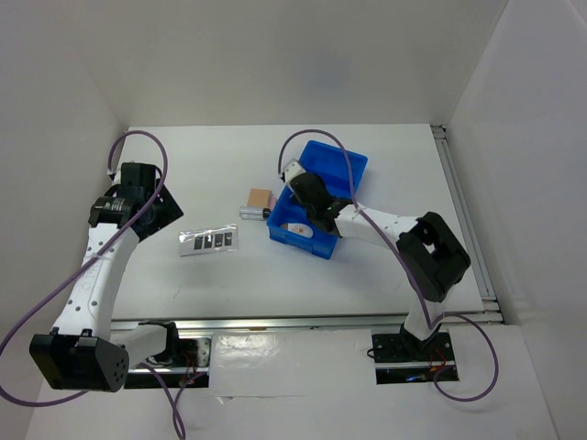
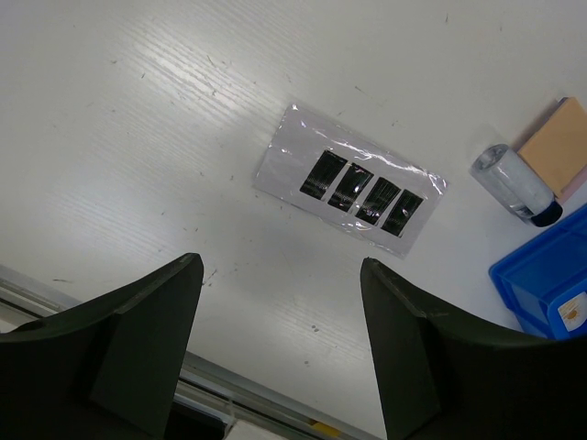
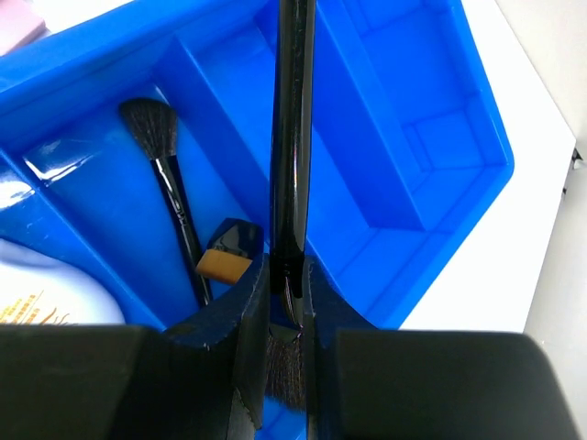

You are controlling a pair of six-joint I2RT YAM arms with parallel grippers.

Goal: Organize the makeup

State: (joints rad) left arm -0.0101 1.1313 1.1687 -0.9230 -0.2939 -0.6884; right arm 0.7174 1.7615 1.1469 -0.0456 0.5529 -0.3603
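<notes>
A silver-grey palette strip [image 1: 209, 241] [image 2: 350, 190] with four dark pans lies flat on the white table. My left gripper [image 1: 158, 209] [image 2: 280, 261] hovers open and empty, left of the strip. A tan pad [image 1: 260, 199] [image 2: 557, 144] and a small silver tube [image 1: 251, 213] [image 2: 516, 183] lie beside the blue bin [image 1: 344, 165] [image 3: 431, 137]. Over the bin, my right gripper [image 1: 303, 188] [image 3: 286, 275] is shut on a thin black brush [image 3: 292, 137], handle between the fingers. Inside lie another brush [image 3: 170, 183], a tan-tipped applicator [image 3: 227, 255] and a white compact [image 1: 298, 228] [image 3: 37, 293].
An aluminium rail [image 1: 303, 321] [image 2: 248, 403] runs along the table's near edge, and another [image 1: 463, 211] runs down the right side. White walls enclose the table on the left, back and right. Purple cables loop above both arms.
</notes>
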